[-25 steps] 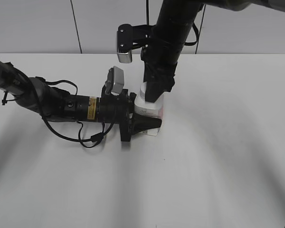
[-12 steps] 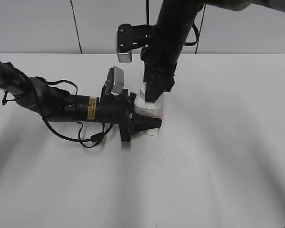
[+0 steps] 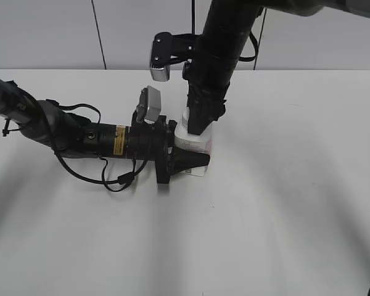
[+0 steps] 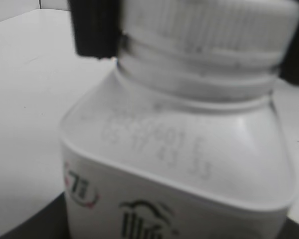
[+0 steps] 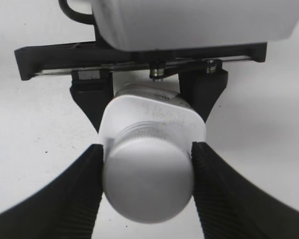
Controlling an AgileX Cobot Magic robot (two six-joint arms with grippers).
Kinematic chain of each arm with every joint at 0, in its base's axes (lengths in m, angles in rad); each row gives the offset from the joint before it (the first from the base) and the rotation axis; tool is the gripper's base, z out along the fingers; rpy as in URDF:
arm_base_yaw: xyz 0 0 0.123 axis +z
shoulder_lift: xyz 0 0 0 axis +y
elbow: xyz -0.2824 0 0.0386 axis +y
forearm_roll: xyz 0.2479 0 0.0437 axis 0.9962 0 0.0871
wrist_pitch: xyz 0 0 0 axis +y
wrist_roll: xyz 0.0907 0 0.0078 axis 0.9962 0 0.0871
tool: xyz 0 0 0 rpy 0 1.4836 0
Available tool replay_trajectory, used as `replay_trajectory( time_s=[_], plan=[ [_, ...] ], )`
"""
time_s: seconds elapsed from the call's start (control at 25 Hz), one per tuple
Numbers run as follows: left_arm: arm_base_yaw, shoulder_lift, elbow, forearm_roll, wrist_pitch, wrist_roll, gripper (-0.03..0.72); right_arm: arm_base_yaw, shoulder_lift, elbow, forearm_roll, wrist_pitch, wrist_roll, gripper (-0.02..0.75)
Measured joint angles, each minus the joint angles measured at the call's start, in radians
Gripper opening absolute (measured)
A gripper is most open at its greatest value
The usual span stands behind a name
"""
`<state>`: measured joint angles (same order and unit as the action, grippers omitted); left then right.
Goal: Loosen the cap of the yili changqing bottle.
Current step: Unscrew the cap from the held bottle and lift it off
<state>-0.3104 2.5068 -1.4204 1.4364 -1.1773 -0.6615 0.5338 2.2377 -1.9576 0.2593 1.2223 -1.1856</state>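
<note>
White tabletop [image 3: 283, 203]. Left gripper [image 3: 194, 159] clamps yili changqing bottle [image 4: 179, 169] body; right gripper [image 5: 147, 174] pads flank ribbed cap [image 5: 148, 184], contact uncertain. Light, stiff, slippery plastic.

Exterior camera slants down across the tabletop [image 3: 283, 203]; both wrist cameras sit close on the bottle [image 4: 179, 164], right from above

The yili changqing bottle [image 4: 179, 164] carries a faint stamped code in two rows on its sloped shoulder, too blurred to read. Below it sit a pink-and-grey mark and a dark logo, both illegible. A yellow label [image 3: 119, 140] on the left arm shows no readable print.
</note>
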Motion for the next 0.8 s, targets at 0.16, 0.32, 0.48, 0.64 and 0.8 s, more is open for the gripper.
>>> replay_trajectory(
  time_s=[0.16, 0.32, 0.48, 0.64, 0.8],
  plan=[
    [0.000, 0.000, 0.000, 0.000, 0.000, 0.000, 0.400, 0.000, 0.000, 0.000, 0.001, 0.000, 0.021, 0.449],
    [0.000, 0.000, 0.000, 0.000, 0.000, 0.000, 0.400, 0.000, 0.000, 0.000, 0.002, 0.000, 0.042, 0.449],
    [0.000, 0.000, 0.000, 0.000, 0.000, 0.000, 0.400, 0.000, 0.000, 0.000, 0.001, 0.000, 0.078, 0.449],
    [0.000, 0.000, 0.000, 0.000, 0.000, 0.000, 0.400, 0.000, 0.000, 0.000, -0.001, 0.000, 0.099, 0.449],
    [0.000, 0.000, 0.000, 0.000, 0.001, 0.000, 0.400, 0.000, -0.001, 0.000, -0.011, 0.000, 0.118, 0.449]
  ],
)
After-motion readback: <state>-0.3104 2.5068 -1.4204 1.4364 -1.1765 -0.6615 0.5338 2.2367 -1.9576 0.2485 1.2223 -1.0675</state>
